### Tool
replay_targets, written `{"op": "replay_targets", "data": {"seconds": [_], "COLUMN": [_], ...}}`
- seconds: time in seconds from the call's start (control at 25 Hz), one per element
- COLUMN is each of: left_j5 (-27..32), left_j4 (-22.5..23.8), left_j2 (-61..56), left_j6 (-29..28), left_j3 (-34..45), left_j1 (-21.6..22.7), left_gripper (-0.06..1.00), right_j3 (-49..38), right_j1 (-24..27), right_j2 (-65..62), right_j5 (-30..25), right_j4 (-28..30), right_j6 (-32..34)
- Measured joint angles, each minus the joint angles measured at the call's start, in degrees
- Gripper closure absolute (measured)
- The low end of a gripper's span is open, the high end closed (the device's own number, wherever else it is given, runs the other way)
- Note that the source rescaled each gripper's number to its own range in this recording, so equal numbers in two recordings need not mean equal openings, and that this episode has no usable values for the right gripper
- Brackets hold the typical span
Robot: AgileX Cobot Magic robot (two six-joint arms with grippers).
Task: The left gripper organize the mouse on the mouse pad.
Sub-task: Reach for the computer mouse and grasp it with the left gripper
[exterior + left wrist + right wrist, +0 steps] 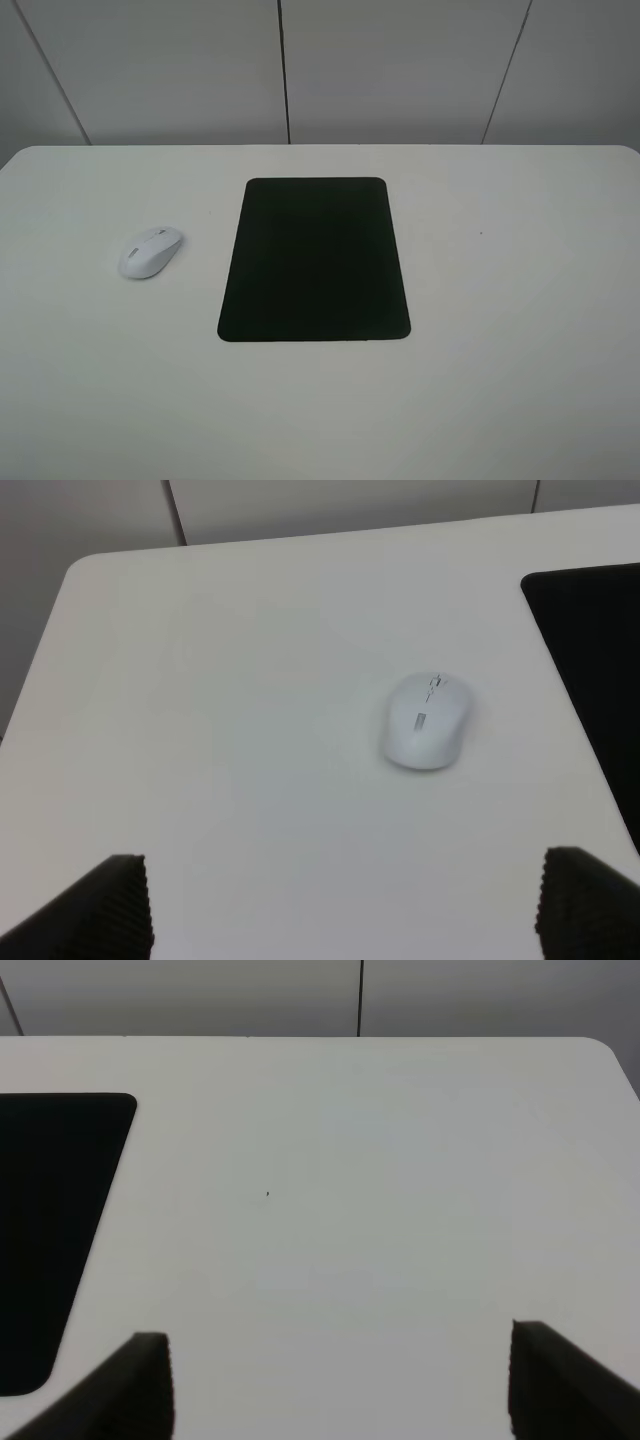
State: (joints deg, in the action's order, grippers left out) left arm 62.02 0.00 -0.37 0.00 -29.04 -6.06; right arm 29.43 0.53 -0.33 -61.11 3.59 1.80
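mouse sitting on white table toward its left edge, off the mouse pad, clear gap between | mouse pad lying flat mid-table | left gripper hovering, fingers spread wide, gripping nothing | right gripper fingers also standing apart, holding nothing
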Motion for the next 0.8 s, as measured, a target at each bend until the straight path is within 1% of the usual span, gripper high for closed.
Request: {"op": "replay_targets", "data": {"seconds": [0.8], "left_j5": [0.0], "left_j4": [0.0], "left_j2": [0.0], "left_j6": [0.0], "left_j3": [0.0], "left_j1": [0.0], "left_gripper": [-0.06], "right_j3": [0.0], "right_j1": [0.0], "right_j2": [0.0], "right_j5": [0.0], "right_j4": [-0.1], "right_j6": [0.0]}}
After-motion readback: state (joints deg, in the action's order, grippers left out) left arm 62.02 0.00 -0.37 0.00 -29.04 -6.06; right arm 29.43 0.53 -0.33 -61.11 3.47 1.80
